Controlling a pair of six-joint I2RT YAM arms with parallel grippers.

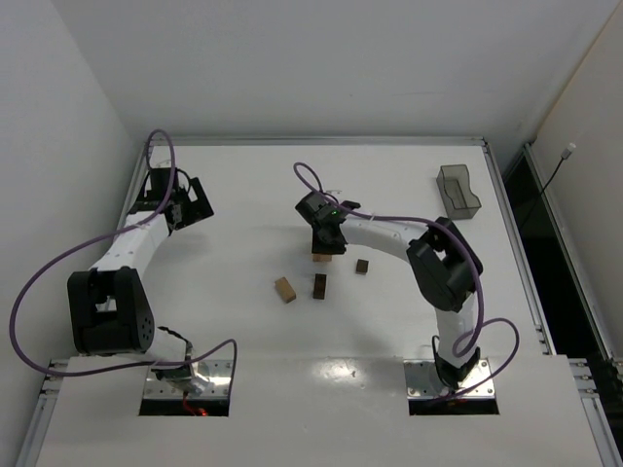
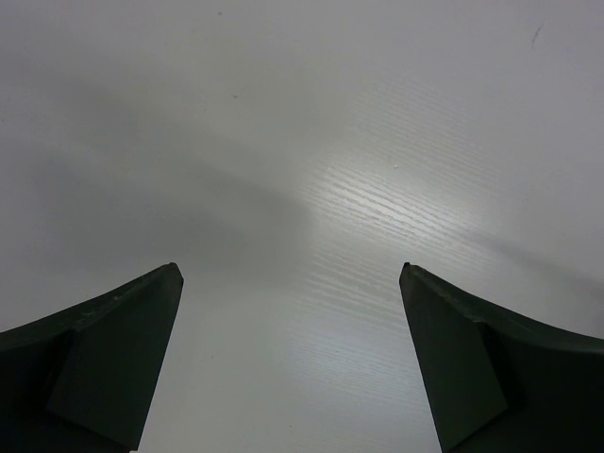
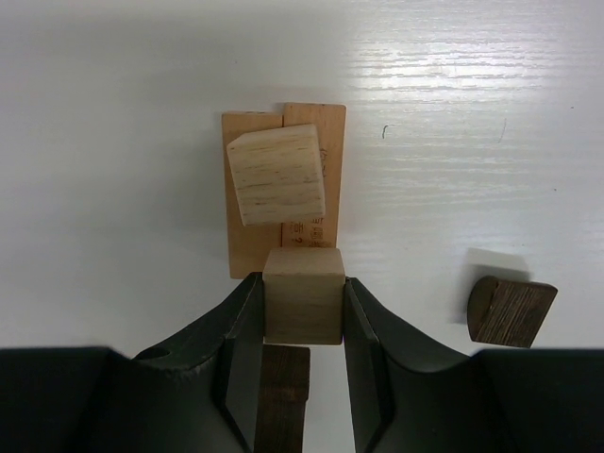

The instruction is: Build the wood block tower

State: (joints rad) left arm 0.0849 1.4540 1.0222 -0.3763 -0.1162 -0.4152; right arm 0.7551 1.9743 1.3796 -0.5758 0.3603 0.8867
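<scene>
Two arms: one left arm (image 1: 127,248), one right arm (image 1: 443,272). One counter (image 1: 243,195), one grey bin (image 1: 458,191). The right wrist view shows six blocks. Four are tan: a left oblong (image 3: 247,236), a right oblong (image 3: 326,127), one pale block (image 3: 276,175), one cube (image 3: 303,295). Two are dark: one dark block (image 3: 281,396), one half-round block (image 3: 510,310). From above, one loose tan block (image 1: 284,289) seems a seventh.
</scene>
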